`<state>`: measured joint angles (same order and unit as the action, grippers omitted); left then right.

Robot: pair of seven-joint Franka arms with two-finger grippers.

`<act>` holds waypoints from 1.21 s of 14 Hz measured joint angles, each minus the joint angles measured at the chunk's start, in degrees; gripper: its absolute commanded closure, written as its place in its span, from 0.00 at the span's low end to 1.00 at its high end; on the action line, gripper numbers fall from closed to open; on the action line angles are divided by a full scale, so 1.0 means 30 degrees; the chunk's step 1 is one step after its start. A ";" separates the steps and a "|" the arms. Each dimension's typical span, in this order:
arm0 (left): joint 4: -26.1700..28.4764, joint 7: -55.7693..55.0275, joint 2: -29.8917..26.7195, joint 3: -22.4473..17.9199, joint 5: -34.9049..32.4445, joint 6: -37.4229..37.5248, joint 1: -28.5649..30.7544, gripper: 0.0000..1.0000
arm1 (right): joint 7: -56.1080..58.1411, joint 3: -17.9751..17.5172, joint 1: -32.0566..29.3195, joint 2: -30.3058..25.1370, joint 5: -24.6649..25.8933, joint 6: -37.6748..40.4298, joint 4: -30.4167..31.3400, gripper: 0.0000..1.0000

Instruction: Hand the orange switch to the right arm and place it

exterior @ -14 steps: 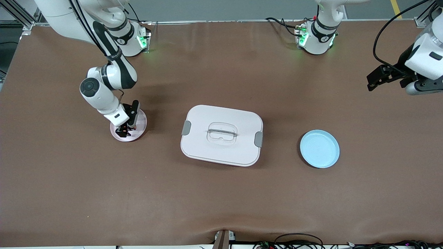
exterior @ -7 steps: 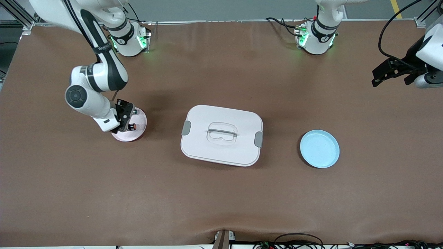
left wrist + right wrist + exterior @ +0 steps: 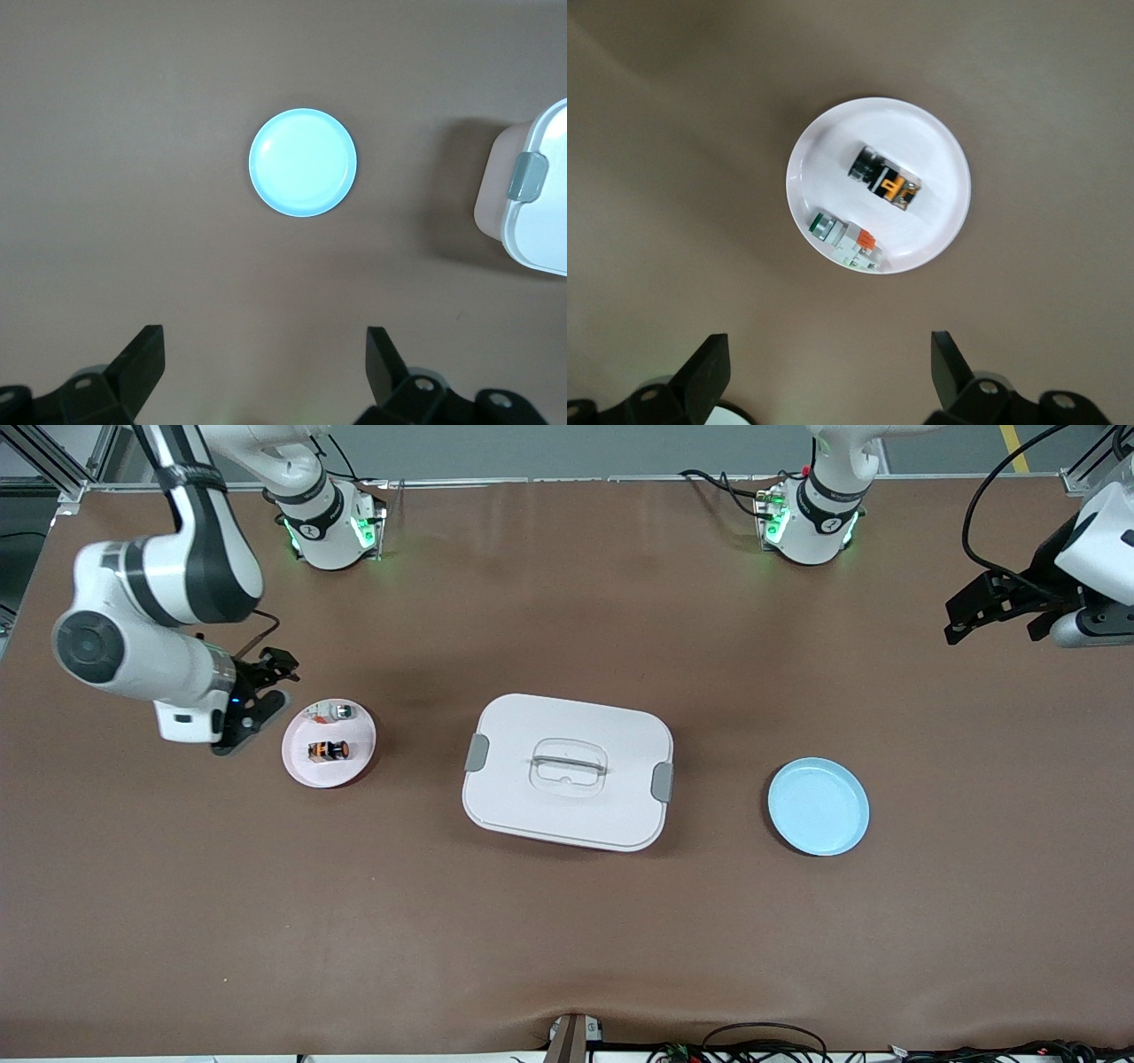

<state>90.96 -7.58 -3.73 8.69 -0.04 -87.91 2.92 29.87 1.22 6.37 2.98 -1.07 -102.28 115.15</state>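
The orange switch [image 3: 327, 750] lies on its side on the small pink plate [image 3: 297, 766], free of both grippers. It also shows in the right wrist view [image 3: 886, 181] on that plate [image 3: 806, 159]. My right gripper [image 3: 276, 684] is open and empty, up over the table beside the plate, toward the right arm's end; its wrist view shows the jaws spread wide [image 3: 828, 345]. My left gripper [image 3: 950, 627] is open and empty, high over the left arm's end of the table; its jaws are spread [image 3: 263, 341].
A small silver-grey part with red and green bits [image 3: 330, 711] shares the pink plate [image 3: 846, 241]. A white lidded box [image 3: 567, 771] sits mid-table. A light blue plate [image 3: 818, 806] lies toward the left arm's end and shows in the left wrist view [image 3: 303, 162].
My right gripper has let go of the orange switch on the pink plate, risen and drawn away toward the right arm's end. The left gripper has barely shifted.
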 measured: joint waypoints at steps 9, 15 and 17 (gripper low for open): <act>0.0006 0.0005 -0.0125 -0.0002 0.0001 0.0093 0.0005 0.00 | -0.5736 0.0012 -0.1380 -0.0278 0.0041 0.4633 -0.6067 0.00; 0.0017 0.0006 -0.0127 -0.0005 0.0001 0.0115 0.0013 0.00 | -0.6957 0.0021 -0.2177 -0.0107 0.0050 0.5130 -0.8672 0.00; 0.0020 0.0006 -0.0128 -0.0005 0.0001 0.0115 0.0013 0.00 | -0.7051 0.0015 -0.2315 -0.0051 0.0050 0.5171 -0.9372 0.00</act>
<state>91.02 -7.56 -4.11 8.67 -0.04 -87.57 2.96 8.71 1.26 -0.57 2.83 -0.92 -86.76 87.04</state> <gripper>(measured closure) 0.000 0.000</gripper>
